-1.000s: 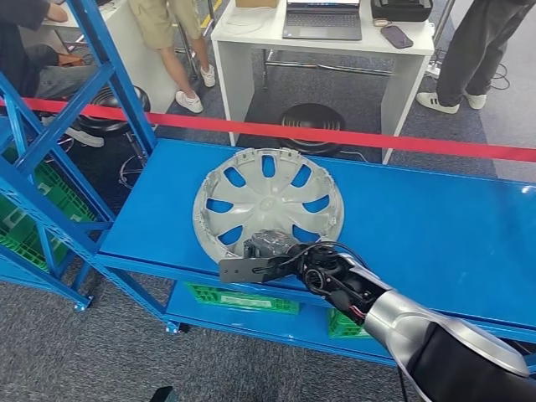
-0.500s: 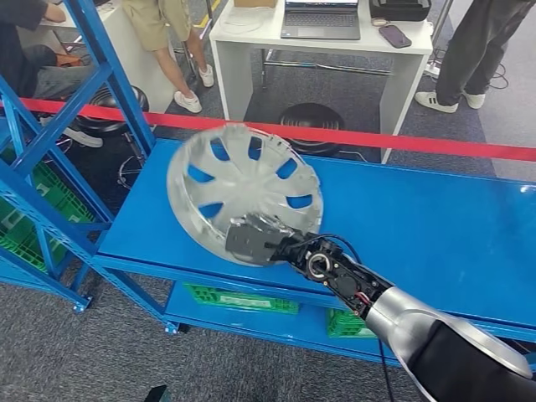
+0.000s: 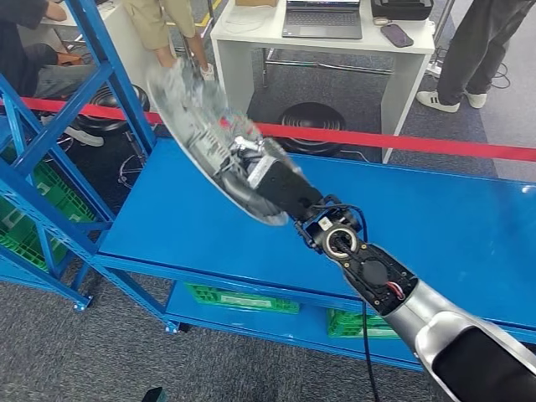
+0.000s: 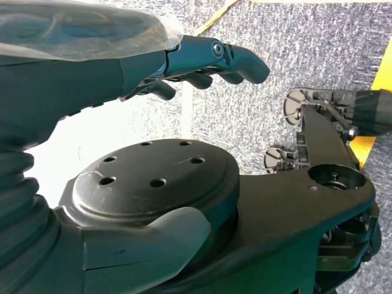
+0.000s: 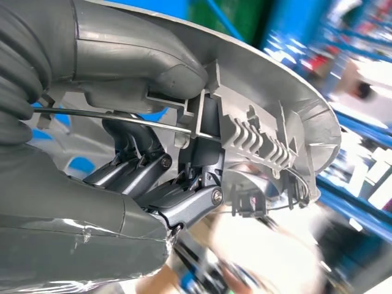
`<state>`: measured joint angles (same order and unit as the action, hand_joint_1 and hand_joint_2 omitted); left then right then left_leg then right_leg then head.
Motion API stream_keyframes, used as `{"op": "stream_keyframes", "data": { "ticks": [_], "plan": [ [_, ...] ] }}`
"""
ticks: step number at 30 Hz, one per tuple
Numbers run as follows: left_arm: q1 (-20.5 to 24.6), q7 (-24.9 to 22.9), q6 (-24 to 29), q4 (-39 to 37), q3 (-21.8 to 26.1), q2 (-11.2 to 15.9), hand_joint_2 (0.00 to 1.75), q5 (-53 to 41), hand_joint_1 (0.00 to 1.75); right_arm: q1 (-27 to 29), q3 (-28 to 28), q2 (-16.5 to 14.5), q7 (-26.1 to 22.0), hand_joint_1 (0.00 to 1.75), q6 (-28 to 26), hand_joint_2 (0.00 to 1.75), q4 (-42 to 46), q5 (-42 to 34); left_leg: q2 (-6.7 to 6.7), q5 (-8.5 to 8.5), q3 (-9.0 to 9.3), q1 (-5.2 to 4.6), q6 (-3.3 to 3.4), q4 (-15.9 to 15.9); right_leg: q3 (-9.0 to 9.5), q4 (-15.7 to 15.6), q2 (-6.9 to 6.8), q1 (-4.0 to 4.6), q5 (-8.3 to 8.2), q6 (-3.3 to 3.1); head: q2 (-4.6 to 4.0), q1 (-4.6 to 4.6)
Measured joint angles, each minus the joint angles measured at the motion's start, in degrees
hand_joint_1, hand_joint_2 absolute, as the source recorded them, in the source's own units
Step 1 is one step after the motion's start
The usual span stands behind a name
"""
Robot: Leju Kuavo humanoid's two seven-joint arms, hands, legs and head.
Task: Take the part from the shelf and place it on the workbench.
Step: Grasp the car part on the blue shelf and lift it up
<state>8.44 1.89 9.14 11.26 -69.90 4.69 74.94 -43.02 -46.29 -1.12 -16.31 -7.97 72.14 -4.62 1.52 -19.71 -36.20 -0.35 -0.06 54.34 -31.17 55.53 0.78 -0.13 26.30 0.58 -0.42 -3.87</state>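
Silver part: hubcap (image 3: 202,126) is off the blue shelf (image 3: 442,234) now, tilted steeply and up in the air (a second ago it lay flat on the blue surface)
Meaning: pickup looks done, carrying it to the workbench is what's left
Right hand (image 3: 269,180): grasping the hubcap's near rim, fingers (image 5: 138,174) hooked behind it, thumb over the edge
Left hand (image 4: 203,61): holding nothing, fingers loosely extended, down by the floor
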Motion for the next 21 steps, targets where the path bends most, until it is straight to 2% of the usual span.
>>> {"op": "stream_keyframes", "data": {
  "ticks": [5,11,16,21],
  "plan": [
    [-0.2,0.3,0.4,0.0,0.1,0.0,1.75,0.4,0.00,0.5,2.1,0.9,-1.7,1.75,-0.6,1.75,6.6,-2.8,-0.01,-0.04,0.01,0.00,0.03,0.0,0.00,0.0,0.03,0.00,0.02,0.01,0.00,0.00],
    [-0.3,0.4,0.5,0.0,0.1,0.0,1.75,0.5,0.00,1.0,2.6,1.0,-2.5,1.75,-0.1,1.75,8.2,-4.3,-0.01,-0.05,0.01,0.00,0.04,0.0,0.00,0.0,0.03,0.00,0.03,0.02,0.00,0.00],
    [-0.7,0.3,0.9,0.0,0.1,0.1,1.75,0.7,0.00,5.6,3.2,1.4,-7.3,1.75,9.2,1.75,11.9,-16.1,0.00,-0.06,-0.01,-0.01,0.03,0.0,0.01,0.0,0.03,0.02,0.03,0.03,0.00,0.00],
    [-0.9,0.1,1.0,0.0,0.1,0.2,1.75,0.7,0.00,7.5,3.0,1.4,-8.2,1.75,11.7,1.75,12.4,-18.7,0.01,-0.06,-0.03,-0.01,0.03,0.0,0.02,0.0,-0.03,0.05,0.05,0.02,0.00,0.00]
  ]
}}
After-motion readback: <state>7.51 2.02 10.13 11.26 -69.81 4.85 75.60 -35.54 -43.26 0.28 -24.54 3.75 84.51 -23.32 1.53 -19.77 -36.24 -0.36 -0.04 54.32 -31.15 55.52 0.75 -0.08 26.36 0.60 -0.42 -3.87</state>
